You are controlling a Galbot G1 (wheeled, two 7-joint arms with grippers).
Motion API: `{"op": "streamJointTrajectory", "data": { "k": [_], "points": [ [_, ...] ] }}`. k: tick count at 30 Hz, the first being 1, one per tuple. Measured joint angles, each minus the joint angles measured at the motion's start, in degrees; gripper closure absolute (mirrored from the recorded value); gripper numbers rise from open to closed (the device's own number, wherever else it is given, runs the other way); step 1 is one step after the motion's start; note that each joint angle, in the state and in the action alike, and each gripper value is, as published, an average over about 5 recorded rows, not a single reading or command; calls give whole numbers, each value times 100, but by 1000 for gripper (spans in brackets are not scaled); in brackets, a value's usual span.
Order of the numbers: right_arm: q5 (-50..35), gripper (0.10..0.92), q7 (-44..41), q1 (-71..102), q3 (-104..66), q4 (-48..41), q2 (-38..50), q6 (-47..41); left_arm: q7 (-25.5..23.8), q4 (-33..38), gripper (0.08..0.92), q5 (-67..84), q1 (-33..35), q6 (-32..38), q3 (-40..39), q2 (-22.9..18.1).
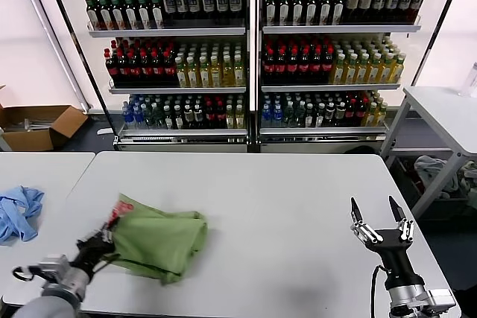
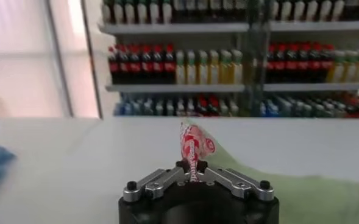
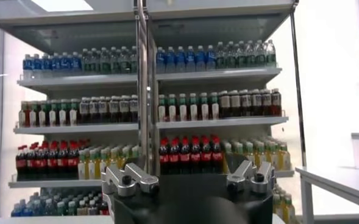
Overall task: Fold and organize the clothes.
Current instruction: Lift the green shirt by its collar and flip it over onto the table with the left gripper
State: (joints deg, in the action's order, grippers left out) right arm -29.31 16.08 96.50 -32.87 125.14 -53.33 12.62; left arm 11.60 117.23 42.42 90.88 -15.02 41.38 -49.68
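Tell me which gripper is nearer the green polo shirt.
Left. The left gripper is shut on the green polo shirt at the edge nearest the robot's left. The right gripper stands open, far off over the table's right side.

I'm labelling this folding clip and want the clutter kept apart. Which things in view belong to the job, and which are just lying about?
Part of the job:
- green polo shirt, bunched on the white table
- left gripper, shut on the shirt's edge
- right gripper, open, waiting over the table's right end

Lying about:
- blue cloth
- cardboard box
- bottle shelves
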Motion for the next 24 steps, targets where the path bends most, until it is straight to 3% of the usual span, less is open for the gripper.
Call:
{"op": "streamJointTrajectory", "data": {
  "k": [7, 12, 17, 24],
  "points": [
    [-6, 203, 0, -64, 50, -10, -6, 24, -239, 297, 894, 271, -3, -337, 1395, 421],
    [1, 203, -4, -12, 13, 17, -25, 73, -417, 407, 894, -180, 2, -314, 1622, 446],
    [1, 203, -6, 103, -95, 44, -11, 131, -473, -26, 894, -1215, -195, 17, 1042, 200],
    [13, 203, -18, 210, -183, 33, -18, 137, -507, -632, 894, -2214, -639, 391, -811, -209]
  ]
}}
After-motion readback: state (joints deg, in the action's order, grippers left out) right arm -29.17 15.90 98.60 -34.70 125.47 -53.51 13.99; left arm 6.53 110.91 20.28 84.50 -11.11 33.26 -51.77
